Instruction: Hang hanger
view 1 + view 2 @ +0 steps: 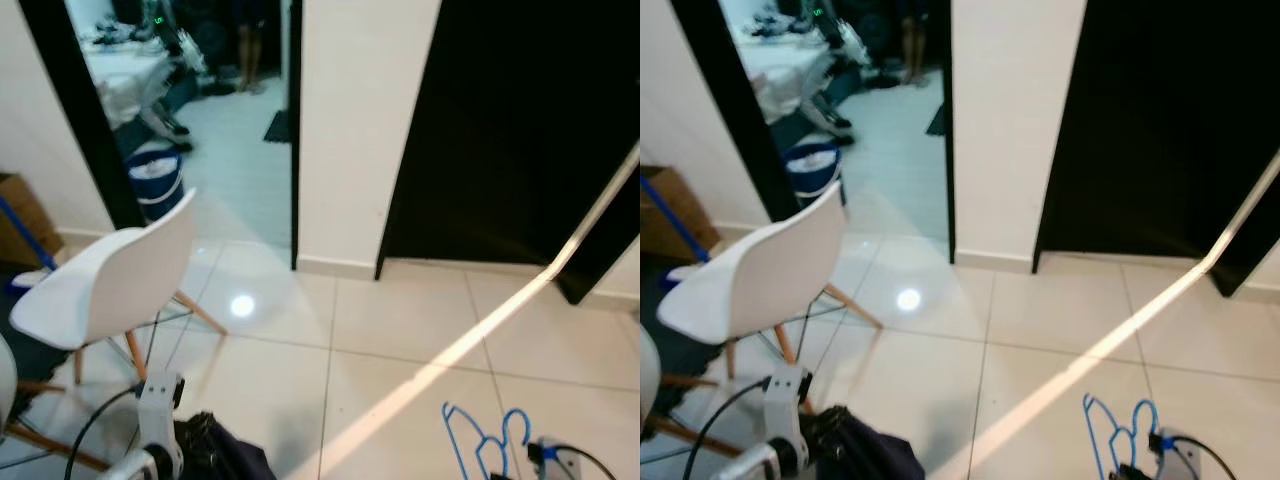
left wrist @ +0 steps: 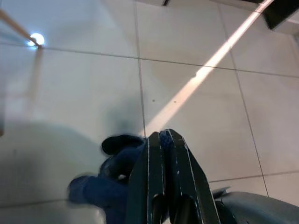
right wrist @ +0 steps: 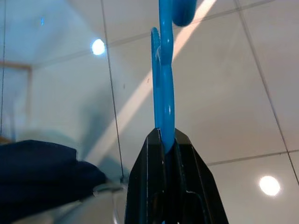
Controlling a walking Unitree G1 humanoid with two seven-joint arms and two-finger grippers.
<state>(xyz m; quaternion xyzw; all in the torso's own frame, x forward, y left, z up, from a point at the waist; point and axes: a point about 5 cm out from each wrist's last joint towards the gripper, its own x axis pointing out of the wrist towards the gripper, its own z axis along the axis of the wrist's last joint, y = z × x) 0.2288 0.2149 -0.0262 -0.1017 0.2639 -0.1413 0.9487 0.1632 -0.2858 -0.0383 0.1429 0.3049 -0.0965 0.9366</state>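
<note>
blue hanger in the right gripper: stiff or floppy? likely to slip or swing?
Probably stiff: the blue hanger holds its curved shape above the right gripper without sagging. Likely light, as it is thin, open loops. It may pivot or slip, since the fingers pinch only one narrow, smooth-looking strand.

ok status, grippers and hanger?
Right gripper shut on blue hanger, held low. Left gripper shut, on dark cloth. White chair ahead-left; not hung yet.
</note>
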